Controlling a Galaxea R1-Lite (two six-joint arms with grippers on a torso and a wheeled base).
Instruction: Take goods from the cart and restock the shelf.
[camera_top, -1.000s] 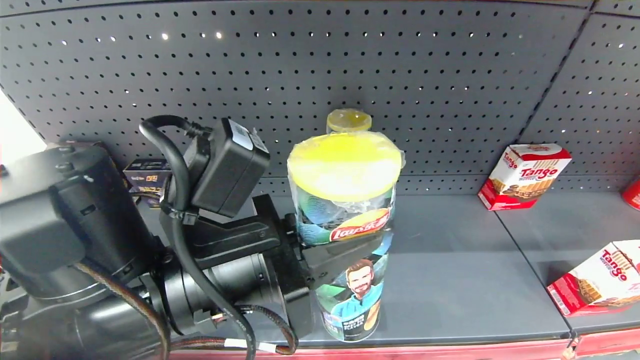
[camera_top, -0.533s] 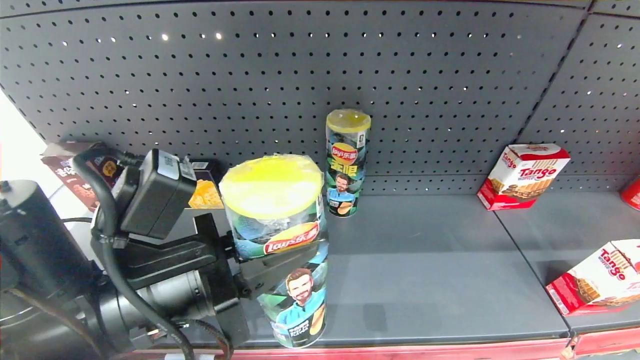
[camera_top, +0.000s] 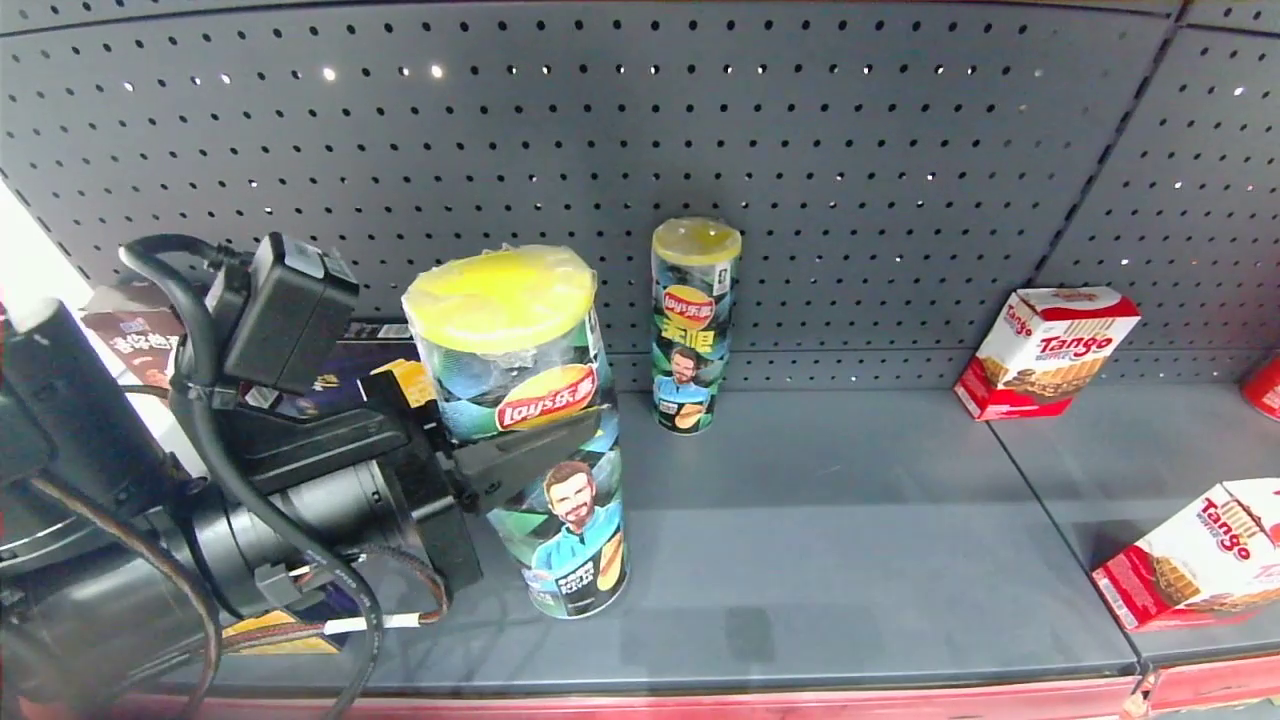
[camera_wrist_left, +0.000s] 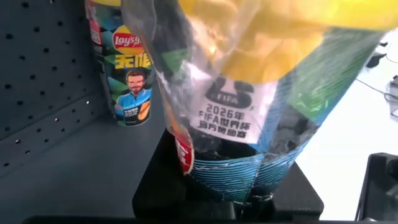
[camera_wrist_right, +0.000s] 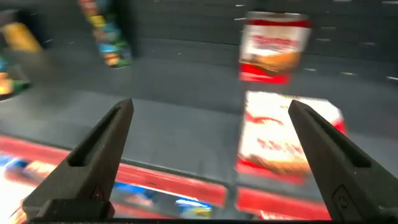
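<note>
- The right gripper (camera_wrist_right: 214, 155) hangs in front of the shelf's red front lip. Its fingers are spread wide with nothing between them, and it faces the part of the shelf where the wafer boxes are.
- The left gripper (camera_top: 520, 435) is at the left front of the shelf (camera_top: 850, 560). Its fingers pinch the held can (camera_top: 575, 510) at about mid-height, below the yellow lid.
- The held can leans a little. Its base is at the shelf board or just above it, and I cannot tell whether it touches.
- The near wafer box (camera_top: 1195, 560) lies tilted at the right front, well apart from the held can, with bare board between them.
- Dark boxes (camera_top: 130, 330) sit at the far left, behind the left arm.
- At the back, the standing can (camera_top: 693, 330) is upright against the pegboard (camera_top: 800, 130). It is behind and to the right of the held can, and apart from it.
- The far wafer box (camera_top: 1050, 350) leans at the back, farther right.
- As I judge it, one can is already stocked and a second has been brought to the shelf but not released.
- What is left is to settle the held can upright, open the fingers, draw the arm clear without tipping it, and fetch more goods. With this much bare board, the restocking looks to be at an early stage.
</note>
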